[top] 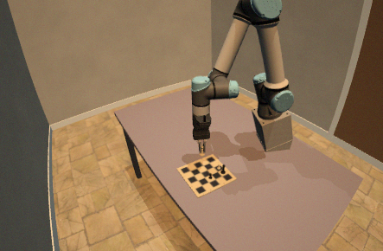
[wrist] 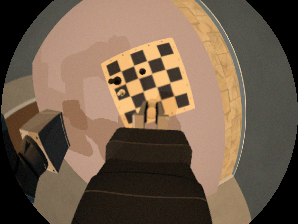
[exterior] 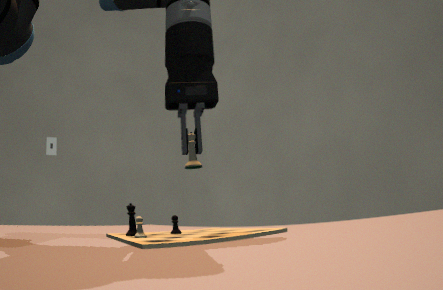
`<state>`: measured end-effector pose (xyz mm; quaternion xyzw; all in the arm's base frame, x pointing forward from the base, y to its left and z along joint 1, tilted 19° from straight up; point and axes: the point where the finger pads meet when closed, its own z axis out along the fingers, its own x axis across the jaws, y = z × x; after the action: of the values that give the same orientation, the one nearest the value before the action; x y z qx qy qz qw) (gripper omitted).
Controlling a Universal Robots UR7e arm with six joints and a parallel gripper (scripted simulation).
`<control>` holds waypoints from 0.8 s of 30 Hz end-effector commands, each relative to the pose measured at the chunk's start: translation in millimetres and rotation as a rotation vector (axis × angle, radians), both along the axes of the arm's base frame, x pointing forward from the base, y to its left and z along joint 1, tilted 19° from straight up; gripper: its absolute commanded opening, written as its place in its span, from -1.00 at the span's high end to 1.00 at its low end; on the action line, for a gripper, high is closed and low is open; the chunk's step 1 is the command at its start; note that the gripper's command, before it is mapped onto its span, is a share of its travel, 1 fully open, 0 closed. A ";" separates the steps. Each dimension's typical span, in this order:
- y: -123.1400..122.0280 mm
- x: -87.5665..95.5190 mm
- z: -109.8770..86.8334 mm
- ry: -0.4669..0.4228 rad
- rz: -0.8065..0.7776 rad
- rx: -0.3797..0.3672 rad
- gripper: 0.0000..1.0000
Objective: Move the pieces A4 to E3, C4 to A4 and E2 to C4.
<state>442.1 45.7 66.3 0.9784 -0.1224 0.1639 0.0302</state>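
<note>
My gripper (top: 201, 148) (exterior: 191, 149) (wrist: 151, 108) is shut on a cream chess piece (exterior: 193, 164), held upright well above the board (exterior: 214, 239) (wrist: 151, 52). A tall black king (top: 223, 170) (exterior: 131, 220) (wrist: 116, 80) stands upright on a light edge square on the robot-base side. A cream pawn (exterior: 140, 228) (wrist: 121, 92) stands on the dark edge square beside it. A black pawn (top: 210, 176) (exterior: 175, 225) (wrist: 142, 71) stands upright on a light square farther in. The edge letters and digits are too small to read.
The board lies on the pinkish table (top: 267, 208). The robot's base block (top: 273, 131) (wrist: 47, 140) stands on the table beyond the king's side of the board. The table's long edge runs past the board's opposite side. The king is the tallest piece on the board.
</note>
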 end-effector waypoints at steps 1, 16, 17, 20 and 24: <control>1.0 2.4 1.4 0.000 0.010 -0.003 1.00; 12.0 71.1 23.2 0.037 0.355 -0.118 1.00; 12.0 71.1 23.2 0.037 0.355 -0.118 1.00; 12.0 71.1 23.2 0.037 0.355 -0.118 1.00; 12.0 71.1 23.2 0.037 0.355 -0.118 1.00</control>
<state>511.6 56.5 89.2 0.9841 0.0529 0.1591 0.0592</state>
